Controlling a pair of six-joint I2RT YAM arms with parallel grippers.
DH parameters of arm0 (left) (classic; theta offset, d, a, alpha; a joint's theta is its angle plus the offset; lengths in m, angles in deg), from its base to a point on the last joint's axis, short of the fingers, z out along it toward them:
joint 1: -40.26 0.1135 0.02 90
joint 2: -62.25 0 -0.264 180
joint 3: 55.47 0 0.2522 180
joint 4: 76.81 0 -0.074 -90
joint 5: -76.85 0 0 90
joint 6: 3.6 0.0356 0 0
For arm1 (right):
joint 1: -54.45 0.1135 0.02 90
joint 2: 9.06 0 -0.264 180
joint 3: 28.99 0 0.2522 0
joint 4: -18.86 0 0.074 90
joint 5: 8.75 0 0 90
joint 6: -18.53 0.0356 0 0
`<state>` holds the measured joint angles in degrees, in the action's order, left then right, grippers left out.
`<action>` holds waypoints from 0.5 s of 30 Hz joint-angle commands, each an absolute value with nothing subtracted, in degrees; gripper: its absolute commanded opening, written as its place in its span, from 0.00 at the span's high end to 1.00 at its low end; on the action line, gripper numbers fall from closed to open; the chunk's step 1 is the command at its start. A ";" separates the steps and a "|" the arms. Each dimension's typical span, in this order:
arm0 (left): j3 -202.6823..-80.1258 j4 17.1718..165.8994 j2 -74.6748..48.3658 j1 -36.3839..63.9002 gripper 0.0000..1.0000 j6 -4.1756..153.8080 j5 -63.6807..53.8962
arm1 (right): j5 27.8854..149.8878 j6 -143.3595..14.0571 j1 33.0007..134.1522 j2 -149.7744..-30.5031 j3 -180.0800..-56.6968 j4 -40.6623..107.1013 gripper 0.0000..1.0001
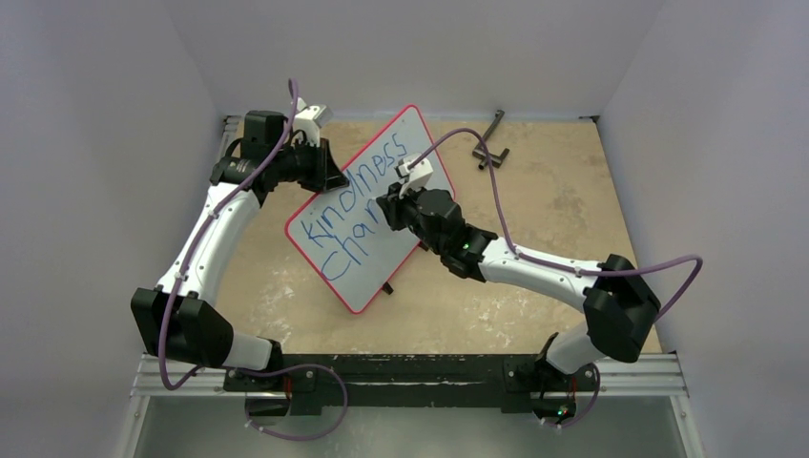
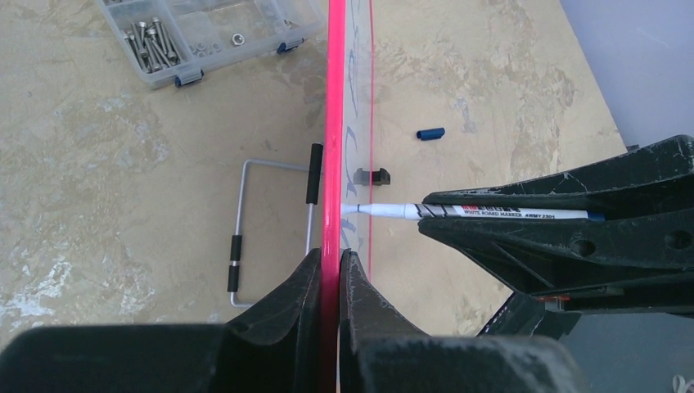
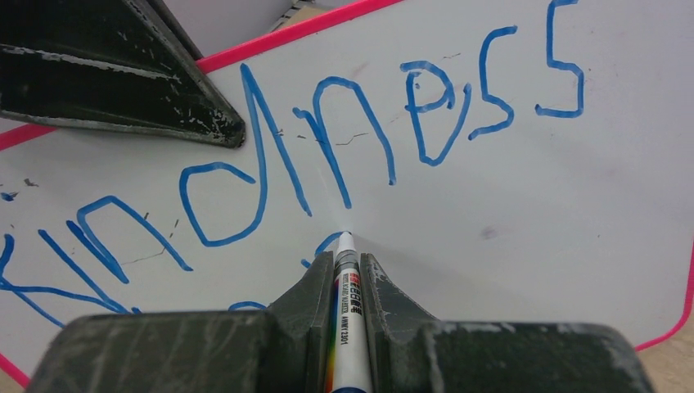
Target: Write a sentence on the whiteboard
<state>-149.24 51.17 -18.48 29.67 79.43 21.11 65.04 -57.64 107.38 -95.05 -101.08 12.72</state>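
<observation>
Your left claw [image 2: 337, 270] pinches the whiteboard [image 2: 333, 123] rim | its wrist view alone shows a screw box [image 2: 205, 37] beyond | your right claw [image 3: 346, 266] grips the marker [image 3: 350, 327], tip on board below "Kindness" of the sentence [image 3: 327, 139] | top view alone reads "Chan".

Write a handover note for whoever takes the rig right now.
Left gripper: shut on the whiteboard rim, holding it propped up.
Right gripper: shut on the marker, tip at the board under "kindness".
Done: the sentence reads "kindness", then "chan" on line two.
Left to do: finish that word and the rest. The cap lies on the table.
</observation>
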 commanded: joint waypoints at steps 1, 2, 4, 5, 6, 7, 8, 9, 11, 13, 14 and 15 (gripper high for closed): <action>-148.95 49.45 -16.81 28.83 1.00 80.81 21.15 | 61.21 -57.95 107.14 -96.31 -102.73 14.15 1.00; -148.95 49.49 -16.79 28.83 1.00 80.84 21.18 | 61.33 -57.86 107.10 -96.33 -102.59 14.24 1.00; -148.96 49.44 -16.71 28.83 1.00 80.86 21.21 | 61.32 -57.62 107.11 -96.34 -102.08 14.30 1.00; -148.96 49.44 -16.76 28.83 1.00 80.81 21.21 | 61.37 -57.52 107.12 -96.33 -101.82 14.34 1.00; -148.97 49.44 -16.70 28.83 1.00 80.85 21.21 | 61.43 -57.45 107.12 -96.20 -101.43 14.34 1.00; -148.95 49.46 -16.68 28.83 1.00 80.86 21.13 | 61.53 -57.33 107.10 -96.06 -101.04 14.34 1.00; -148.95 49.46 -16.67 28.83 1.00 80.86 21.13 | 61.63 -57.11 107.10 -95.92 -100.51 14.34 1.00; -149.03 49.52 -16.71 28.83 1.00 80.86 21.12 | 61.72 -56.98 107.11 -95.65 -99.99 14.34 1.00; -149.04 49.45 -16.68 28.83 1.00 80.86 21.12 | 62.05 -56.65 107.12 -95.03 -98.66 14.34 1.00; -149.04 49.53 -16.68 28.83 1.00 80.84 21.11 | 62.41 -56.13 107.10 -94.36 -97.29 14.27 1.00; -149.04 49.54 -16.69 28.83 1.00 80.86 21.08 | 62.58 -55.97 107.10 -94.05 -96.68 14.18 1.00; -149.12 49.54 -16.68 28.83 1.00 80.86 21.12 | 62.65 -55.85 107.10 -93.87 -96.22 14.17 1.00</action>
